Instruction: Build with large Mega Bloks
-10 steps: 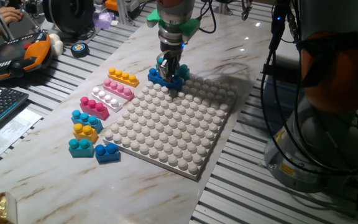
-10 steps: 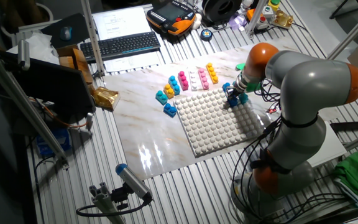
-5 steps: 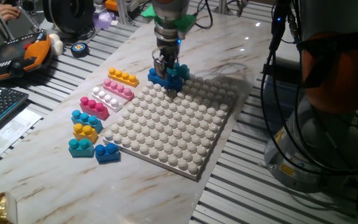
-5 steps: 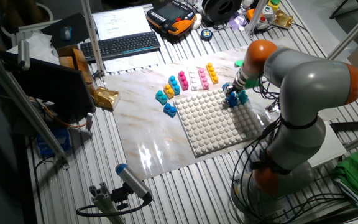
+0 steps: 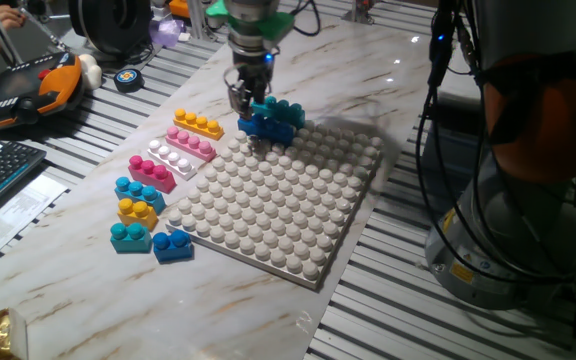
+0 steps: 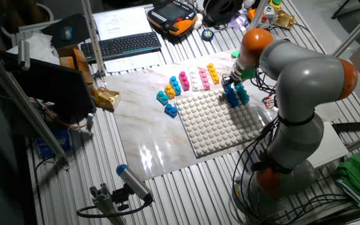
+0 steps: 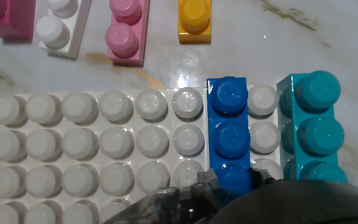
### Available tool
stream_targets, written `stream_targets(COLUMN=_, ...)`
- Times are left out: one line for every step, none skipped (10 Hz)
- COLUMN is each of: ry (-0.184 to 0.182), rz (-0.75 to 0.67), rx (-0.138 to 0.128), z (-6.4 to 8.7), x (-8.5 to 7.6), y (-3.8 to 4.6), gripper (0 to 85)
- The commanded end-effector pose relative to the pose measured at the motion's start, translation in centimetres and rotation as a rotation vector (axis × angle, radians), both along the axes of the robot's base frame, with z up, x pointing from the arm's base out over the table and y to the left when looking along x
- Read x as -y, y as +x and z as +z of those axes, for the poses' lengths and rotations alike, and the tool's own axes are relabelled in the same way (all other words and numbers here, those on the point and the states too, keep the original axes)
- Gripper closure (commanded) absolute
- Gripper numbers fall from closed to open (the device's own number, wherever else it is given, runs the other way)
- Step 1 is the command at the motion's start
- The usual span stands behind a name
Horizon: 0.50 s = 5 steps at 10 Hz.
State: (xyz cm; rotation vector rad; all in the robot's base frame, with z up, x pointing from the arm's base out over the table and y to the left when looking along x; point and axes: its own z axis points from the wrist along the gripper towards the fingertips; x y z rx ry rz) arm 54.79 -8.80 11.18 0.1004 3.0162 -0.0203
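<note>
Hand view: blue brick and teal brick seated on baseplate edge.
Jaws' state: part open; whether they're gripping anything, you can't tell. Blue brick's long axis runs 12–6, directly under them; teal at 3.

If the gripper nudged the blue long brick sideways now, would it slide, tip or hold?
The blue long brick sits on the baseplate studs beside the teal brick, so it would probably hold rather than slide. It looks like rigid plastic, likely light. Its glossy surface could be slippery.

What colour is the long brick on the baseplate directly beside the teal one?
Blue brick, clearest in the hand view, beside the teal brick.
</note>
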Motion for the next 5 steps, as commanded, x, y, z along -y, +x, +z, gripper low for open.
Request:
stream_targets(ry=0.001, rz=-0.002, rx=0.000, z=0.0, x=0.0, y=0.60, gripper=29.3)
stream_targets(ry=0.003, rz=-0.005, rx=-0.001, z=-0.3, x=0.1, y=1.44, gripper=30.0)
stream_targets(ry=0.000, rz=-0.005, rx=0.011, z=-0.8, x=0.3, y=1.63, gripper=30.3)
stream_targets(ry=0.001, rz=-0.008, rx=0.017, z=-1.1, x=0.3, y=1.69, gripper=30.3)
stream_targets(ry=0.010, rz=-0.008, rx=0.012, z=-1.2, x=0.3, y=1.68, gripper=30.3)
